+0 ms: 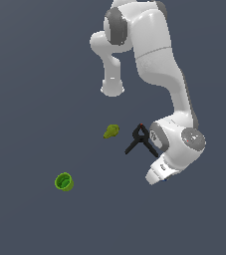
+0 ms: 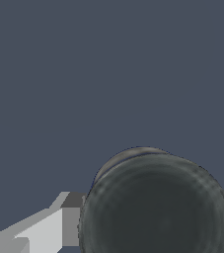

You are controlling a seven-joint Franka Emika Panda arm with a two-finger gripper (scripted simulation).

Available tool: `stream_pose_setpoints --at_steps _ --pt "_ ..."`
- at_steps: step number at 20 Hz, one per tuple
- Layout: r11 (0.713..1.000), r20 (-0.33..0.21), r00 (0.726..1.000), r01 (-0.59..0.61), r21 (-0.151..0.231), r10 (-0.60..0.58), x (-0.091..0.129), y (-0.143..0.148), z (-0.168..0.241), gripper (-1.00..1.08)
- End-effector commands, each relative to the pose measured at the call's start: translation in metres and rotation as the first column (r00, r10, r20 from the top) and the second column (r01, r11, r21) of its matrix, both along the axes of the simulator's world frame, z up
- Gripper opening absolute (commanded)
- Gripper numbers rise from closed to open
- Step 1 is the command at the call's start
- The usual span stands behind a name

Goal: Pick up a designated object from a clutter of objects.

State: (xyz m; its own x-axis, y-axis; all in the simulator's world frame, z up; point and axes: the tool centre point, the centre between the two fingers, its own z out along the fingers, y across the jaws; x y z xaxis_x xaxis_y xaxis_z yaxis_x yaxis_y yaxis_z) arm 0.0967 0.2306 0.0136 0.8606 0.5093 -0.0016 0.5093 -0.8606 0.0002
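The designated can (image 2: 158, 207) is at the lower right of the wrist view, with a dark grey round top. It sits between my two fingers (image 2: 71, 220), which stand against its two sides. In the exterior view my gripper (image 1: 157, 175) is low at the exterior view's right and hides the can, except for a sliver of blue (image 1: 163, 180) under the hand. The gripper looks shut on the can. The rest of the clutter lies apart from it: the black A-shaped clamp (image 1: 140, 139), the yellow-green pear-shaped lump (image 1: 111, 131) and the bright green cup (image 1: 63, 182).
The clamp lies just beside my wrist, on the side of the exterior view's left. The arm's base (image 1: 112, 88) stands at the back. The floor is plain dark grey.
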Motion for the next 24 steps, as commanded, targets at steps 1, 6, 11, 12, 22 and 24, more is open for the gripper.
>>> stream_pose_setpoints --at_steps 1,6,11,12,22,24 --pt "1.0 0.0 1.0 0.0 0.0 0.0 0.0 0.0 0.0 -1.0" --pt "1.0 0.0 1.0 0.0 0.0 0.0 -0.003 -0.003 0.005 -1.0" --pt "1.0 0.0 1.0 0.0 0.0 0.0 -0.01 -0.011 0.019 -1.0" --pt "1.0 0.0 1.0 0.0 0.0 0.0 -0.012 -0.013 0.023 -1.0" --pt "1.0 0.001 1.0 0.0 -0.001 0.0 -0.042 -0.047 0.081 -1.0" --pt "1.0 0.001 1.0 0.0 -0.001 0.0 -0.05 -0.055 0.095 -1.0"
